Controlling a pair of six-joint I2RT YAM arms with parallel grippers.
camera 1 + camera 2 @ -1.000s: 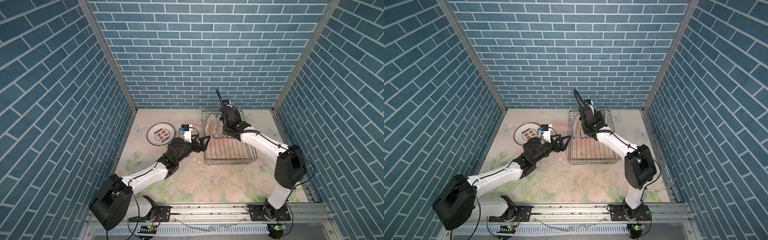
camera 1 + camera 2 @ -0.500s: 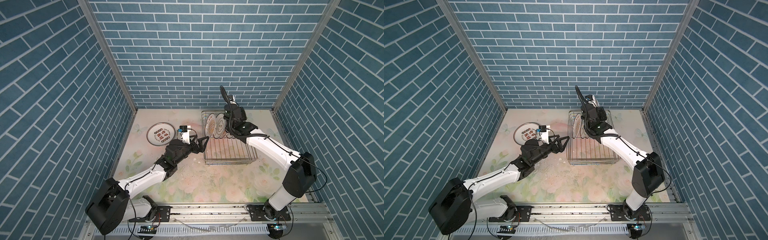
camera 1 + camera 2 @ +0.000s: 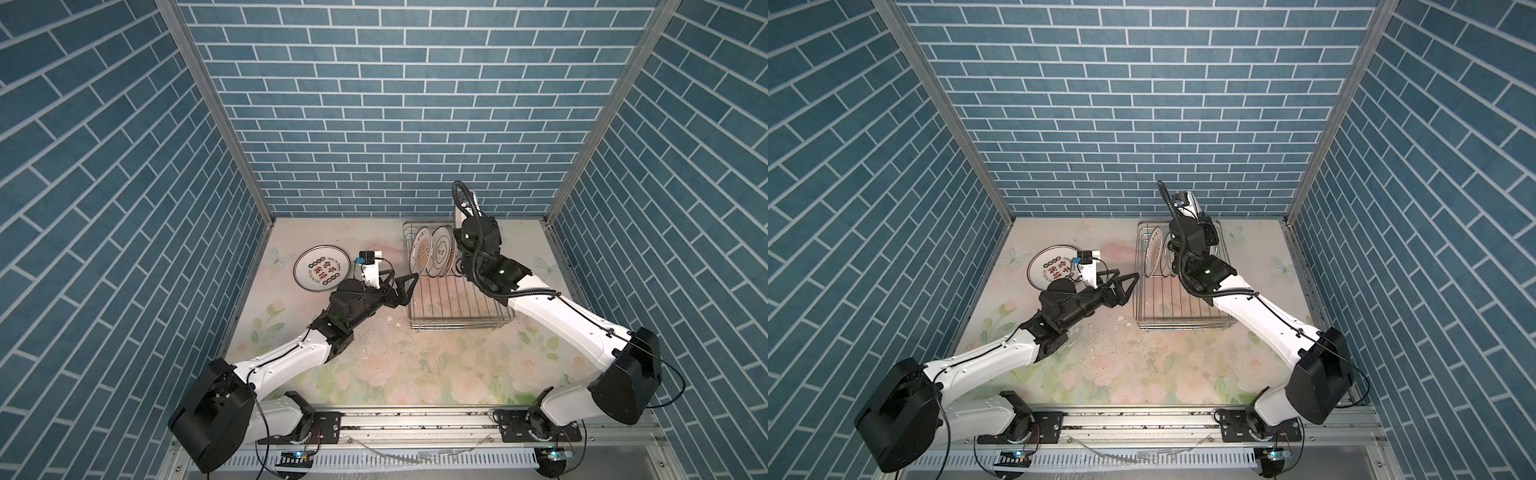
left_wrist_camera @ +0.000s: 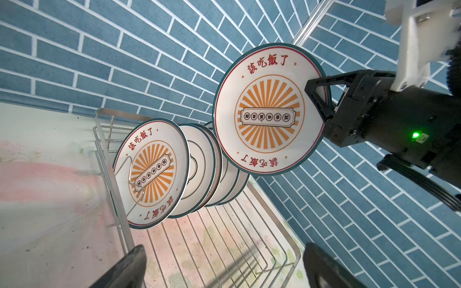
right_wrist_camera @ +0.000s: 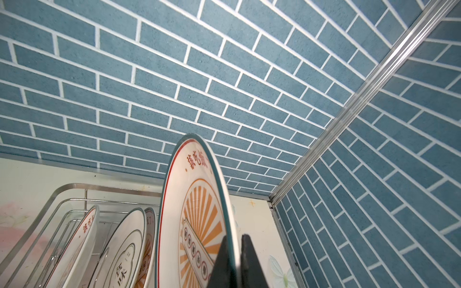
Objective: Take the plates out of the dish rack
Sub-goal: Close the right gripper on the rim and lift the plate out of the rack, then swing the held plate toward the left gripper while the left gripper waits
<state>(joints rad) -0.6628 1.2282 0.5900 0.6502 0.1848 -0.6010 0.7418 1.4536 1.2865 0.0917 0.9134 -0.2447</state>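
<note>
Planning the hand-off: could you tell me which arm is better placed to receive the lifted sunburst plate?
Probably left: the left gripper is open beside the dish rack, facing the sunburst plate, with the flat plate nearby. The right gripper is shut on that plate's rim.

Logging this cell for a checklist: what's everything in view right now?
lifted plate: one, white with orange sunburst, above the dish rack
racked plates: at least four, white, upright at the rack's far end
flat plate: one, white, red-black characters, on the table left of rack
dish rack: one, silver wire, right of centre
table: one, pale floral, underneath
walls: three, blue brick, around
left gripper: one, black, open beside the rack
right gripper: one, black, shut on the lifted plate
</note>
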